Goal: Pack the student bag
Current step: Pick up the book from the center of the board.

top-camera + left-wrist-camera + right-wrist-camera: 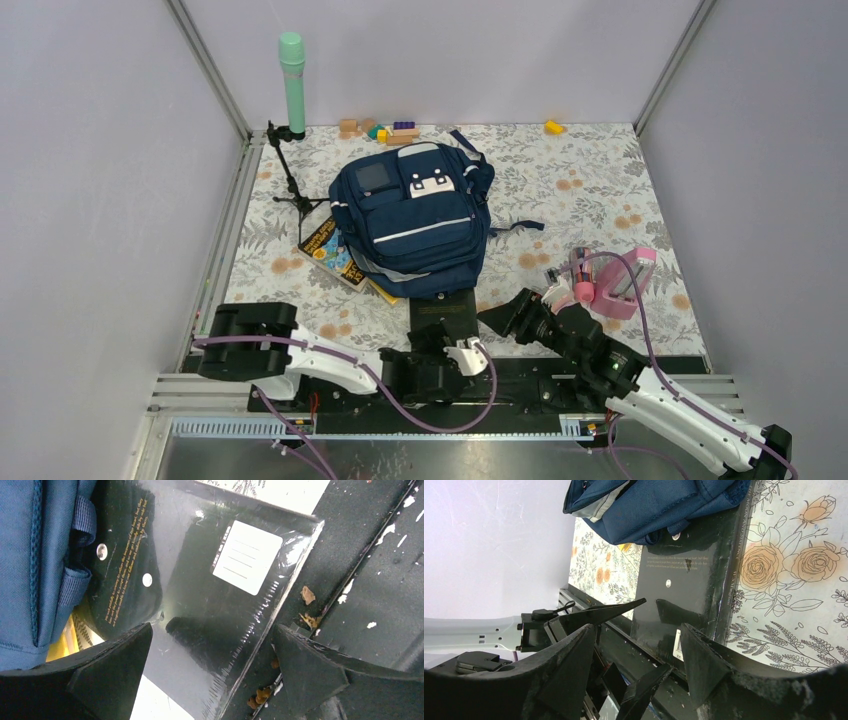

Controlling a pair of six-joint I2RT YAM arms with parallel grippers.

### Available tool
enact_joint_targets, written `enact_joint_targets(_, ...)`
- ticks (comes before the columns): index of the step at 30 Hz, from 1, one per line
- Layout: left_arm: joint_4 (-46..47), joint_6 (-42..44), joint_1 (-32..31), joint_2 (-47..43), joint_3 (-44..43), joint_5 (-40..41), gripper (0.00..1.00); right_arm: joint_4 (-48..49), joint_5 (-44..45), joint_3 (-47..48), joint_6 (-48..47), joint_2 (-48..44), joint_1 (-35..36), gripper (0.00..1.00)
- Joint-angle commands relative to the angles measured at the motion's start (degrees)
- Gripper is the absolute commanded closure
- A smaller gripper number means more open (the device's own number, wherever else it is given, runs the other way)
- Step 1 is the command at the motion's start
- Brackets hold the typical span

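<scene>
Student bag point(410, 215) is lying flat in the middle of the floral bench point(600, 190), front pocket up. The action is all at its near end. A glossy black book point(443, 308) lies flat there, its far end tucked in at the bag's near edge with a strap lying over it and its white-labelled end poking out toward the arms. I honestly can't tell if it's inside the opening or just slid underneath. The left fingers point(107, 672) are spread as wide as they go, one on each side of that sticking-out end and not gripping it, which looks like lining up to grab or shove it further in. The right fingers point(566, 672) are apart too, with nothing in them, hovering low just right of the book and pointed at the bag's near edge, maybe to hold the fabric open. Some colourful books point(330, 250) stick out from under the bag's left side, so I'd guess the bag was laid over the stack. A pink item point(615, 280) sits to the bag's right, not packed yet, and toy blocks point(385, 130) are beyond its far end. Early days, I'd say.
</scene>
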State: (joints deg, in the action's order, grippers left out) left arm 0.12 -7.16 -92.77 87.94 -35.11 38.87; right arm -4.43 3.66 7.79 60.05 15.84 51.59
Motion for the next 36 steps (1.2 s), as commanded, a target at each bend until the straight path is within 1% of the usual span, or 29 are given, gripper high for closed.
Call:
enact_joint_targets(1, -1.73, 0.83, -0.31, 3.57, -2.67, -4.29, 0.01, 2.65, 1.78, -0.35, 0.7, -0.37, 0.35, 0.3)
enact_joint_targets(2, -2.34, 0.72, -0.3, 4.6, -3.27, -4.25, 0.01, 3.13, 1.78, -0.54, 0.99, -0.35, 0.35, 0.3)
enact_joint_targets(3, -3.3, 0.51, -0.3, 5.79, -4.08, -3.88, 0.04, 3.64, 1.79, -0.84, 1.25, -0.36, 0.35, 0.3)
enact_joint_targets(4, -4.34, 0.14, -0.3, 6.36, -4.83, -2.77, 0.12, 3.88, 1.66, -0.99, 1.41, -0.31, 0.35, 0.3)
enact_joint_targets(5, -5.02, -0.34, -0.26, 6.44, -5.1, -1.18, 0.31, 3.91, 1.62, -1.04, 1.42, -0.28, 0.35, 0.3)
enact_joint_targets(6, -5.28, -0.67, -0.3, 5.92, -5.19, 0.47, 0.41, 3.91, 1.58, -1.02, 1.34, -0.28, 0.35, 0.3)
enact_joint_targets(9, -4.76, -0.53, -0.3, 1.91, -4.29, 3.18, 0.54, 1.79, 1.96, -0.19, 0.38, -0.18, 0.34, 0.3)
enact_joint_targets(12, -3.84, -0.01, -0.34, -4.0, -3.4, 4.61, 0.58, -1.2, 2.97, 1.39, -1.28, -0.12, 0.35, 0.3)
enact_joint_targets(17, -2.99, 2.62, -0.26, -11.73, -3.35, 6.69, 0.58, -3.05, 4.18, 2.58, -2.49, 0.51, 0.35, 0.3)
enact_joint_targets(20, -3.4, 3.66, 0.14, -13.74, -3.61, 6.83, 0.65, -2.34, 3.93, 2.67, -2.02, 2.06, 0.35, 0.3)
enact_joint_targets(21, -3.57, 3.96, 0.4, -13.98, -3.5, 6.83, 0.68, -1.48, 3.53, 2.56, -1.78, 2.66, 0.35, 0.3)
enact_joint_targets(22, -3.56, 4.14, 0.6, -14.25, -3.3, 6.9, 0.74, -0.48, 3.09, 2.53, -1.26, 3.49, 0.35, 0.3)
enact_joint_targets(24, -3.61, 4.53, 0.95, -14.45, -3.08, 7.45, 0.82, 1.94, 2.02, 2.37, 0.32, 5.29, 0.35, 0.29)
enact_joint_targets(27, -3.37, 5.2, 1.17, -15.1, -3.09, 7.95, 0.87, 8.61, -0.29, 1.78, 4.32, 8.53, 0.35, 0.29)
enact_joint_targets(31, -2.27, 5.87, 1.28, -16.29, -2.97, 7.95, 0.89, 18.13, -3.44, 0.3, 9.87, 14.45, 0.39, 0.29)
enact_joint_targets(36, -1.39, 6.06, 1.71, -17.13, -2.86, 7.74, 0.89, 18.22, -5.78, 3.62, 10.31, 21.67, 0.35, 0.31)
